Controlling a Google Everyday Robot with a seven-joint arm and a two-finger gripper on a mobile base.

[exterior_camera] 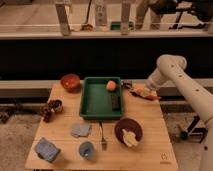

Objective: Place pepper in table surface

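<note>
The slim orange-red pepper is over the table surface, just right of the green tray. My gripper is at the end of the white arm, which reaches in from the right. It is shut on the pepper's left end. The pepper's pointed end sticks out to the right. I cannot tell whether the pepper touches the wood.
The green tray holds a round orange fruit and a dark bar. An orange bowl sits back left and a dark bowl front right. A blue cup, fork, grey cloth and blue sponge lie along the front.
</note>
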